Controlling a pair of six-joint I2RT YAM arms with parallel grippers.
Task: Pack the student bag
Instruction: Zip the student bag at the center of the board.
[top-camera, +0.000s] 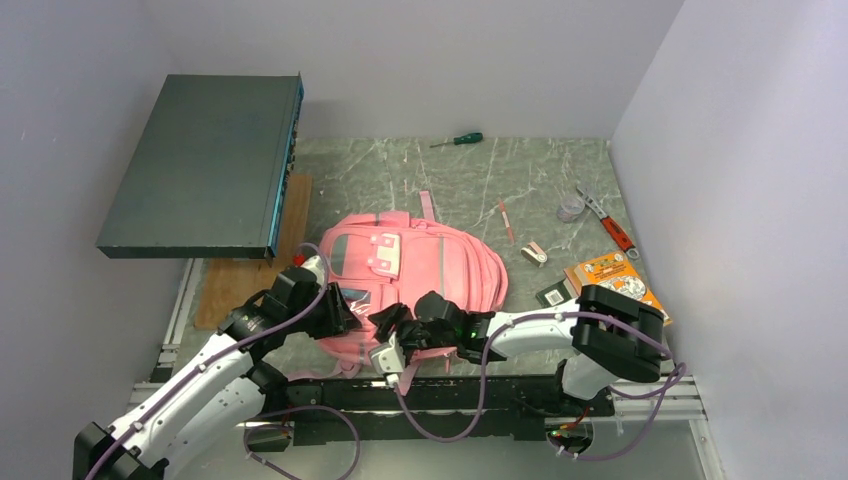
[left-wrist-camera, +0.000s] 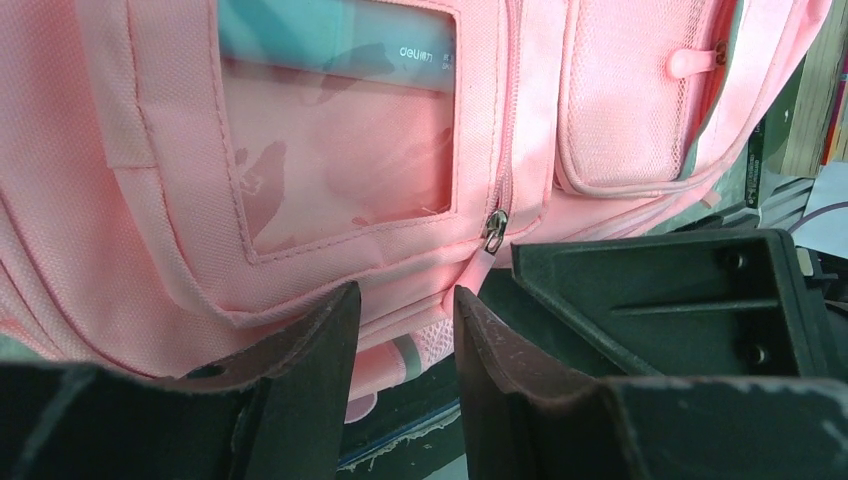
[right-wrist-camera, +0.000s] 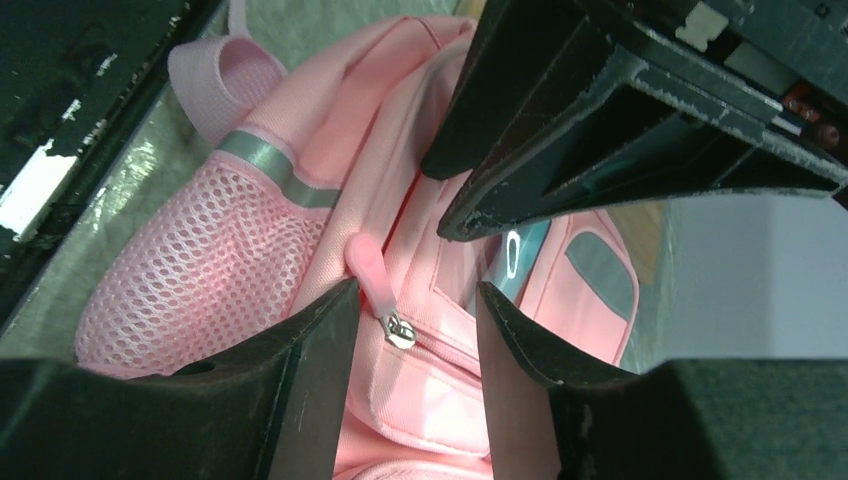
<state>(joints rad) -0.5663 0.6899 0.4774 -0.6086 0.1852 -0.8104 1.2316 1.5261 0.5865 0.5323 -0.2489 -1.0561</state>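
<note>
The student bag (top-camera: 415, 265), pink with grey-trimmed pockets, lies flat in the middle of the table. Both grippers meet at its near edge. My left gripper (top-camera: 345, 315) is open, its jaws either side of the bag's lower seam (left-wrist-camera: 405, 300). A metal zip slider (left-wrist-camera: 493, 232) with a pink tab hangs just beyond its right finger (left-wrist-camera: 480, 340). My right gripper (top-camera: 395, 325) is open too (right-wrist-camera: 415, 295). A zip slider (right-wrist-camera: 398, 330) and pink tab (right-wrist-camera: 368, 270) sit just inside its left finger (right-wrist-camera: 320, 340), beside the mesh side pocket (right-wrist-camera: 200, 270).
A dark grey box (top-camera: 205, 165) stands at the back left over a wooden board (top-camera: 245, 270). A green screwdriver (top-camera: 458, 140), red pen (top-camera: 505, 220), small eraser (top-camera: 534, 253), red-handled wrench (top-camera: 610, 225) and orange book (top-camera: 615, 280) lie behind and right of the bag.
</note>
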